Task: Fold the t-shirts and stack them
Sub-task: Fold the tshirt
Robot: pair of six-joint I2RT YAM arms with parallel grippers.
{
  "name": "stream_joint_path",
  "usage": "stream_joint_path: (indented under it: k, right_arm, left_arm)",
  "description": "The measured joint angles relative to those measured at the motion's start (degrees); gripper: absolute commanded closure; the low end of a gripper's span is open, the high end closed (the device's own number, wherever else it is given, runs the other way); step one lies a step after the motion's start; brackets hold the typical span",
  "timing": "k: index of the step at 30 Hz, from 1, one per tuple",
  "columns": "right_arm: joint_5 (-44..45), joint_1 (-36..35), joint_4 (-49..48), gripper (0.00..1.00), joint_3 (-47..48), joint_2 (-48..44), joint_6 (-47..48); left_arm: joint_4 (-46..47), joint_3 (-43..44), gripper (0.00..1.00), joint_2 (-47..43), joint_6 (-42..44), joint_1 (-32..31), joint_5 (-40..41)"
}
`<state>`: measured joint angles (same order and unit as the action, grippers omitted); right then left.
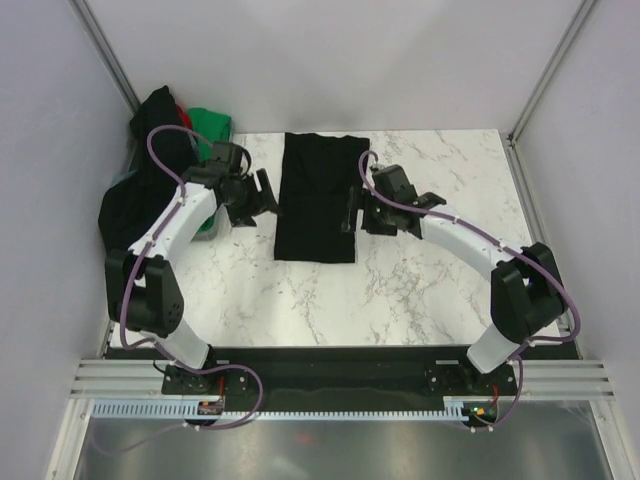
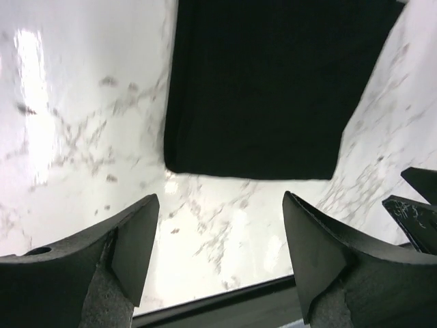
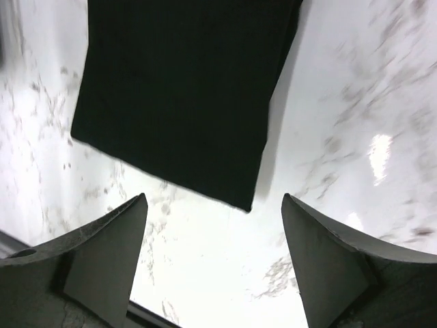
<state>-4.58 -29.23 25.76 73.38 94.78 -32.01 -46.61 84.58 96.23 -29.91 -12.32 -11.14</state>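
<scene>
A folded black t-shirt [image 1: 320, 195] lies flat mid-frame on the marble table [image 1: 430, 290], flanked by the left gripper [image 1: 264, 195] and right gripper [image 1: 352, 209], both wide and empty. More t-shirts [image 1: 165, 125] heap at upper left.

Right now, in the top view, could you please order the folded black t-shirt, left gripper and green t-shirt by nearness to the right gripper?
1. folded black t-shirt, right beside it.
2. left gripper, beyond the shirt.
3. green t-shirt, far-left corner.

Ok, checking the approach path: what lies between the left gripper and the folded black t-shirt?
Nothing but bare marble table between the left gripper and the black t-shirt, as the left wrist view shows.
</scene>
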Motion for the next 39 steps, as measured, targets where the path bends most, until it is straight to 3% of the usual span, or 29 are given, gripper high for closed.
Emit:
stream_joint_path:
  k: [6, 11, 17, 26, 35, 39]
  right_arm:
    - [-4.33, -3.21, -7.21, 0.19, -14.05, -1.14, -4.68]
    - [-5.2, -3.17, -11.96, 0.25, -16.76, 0.74, -5.75]
    - [-5.75, -3.17, -17.31, 0.36, -16.79, 4.35, -5.73]
    - [-6.6, -3.1, -22.21, 0.61, -18.21, 7.45, -5.73]
    - [-7.17, -2.84, -23.52, 0.69, -18.62, 8.04, -5.73]
    - [-7.28, -2.75, -23.93, 0.71, -18.97, 8.04, -5.7]
  left_arm:
    - [7.54, -19.5, 0.21, -6.73, -1.11, -0.04, -1.88]
    - [12.61, -27.71, 0.22, -6.84, -2.12, -0.11, -2.97]
    - [18.08, -30.67, 0.23, -7.48, -2.71, -0.26, -3.52]
    - [24.41, -31.85, 0.29, -6.43, -3.26, -0.76, -4.42]
    - [29.18, -34.14, 0.47, -1.75, -4.96, -2.54, -4.59]
    - [30.6, -34.34, 0.51, -1.44, -5.46, -2.64, -3.93]
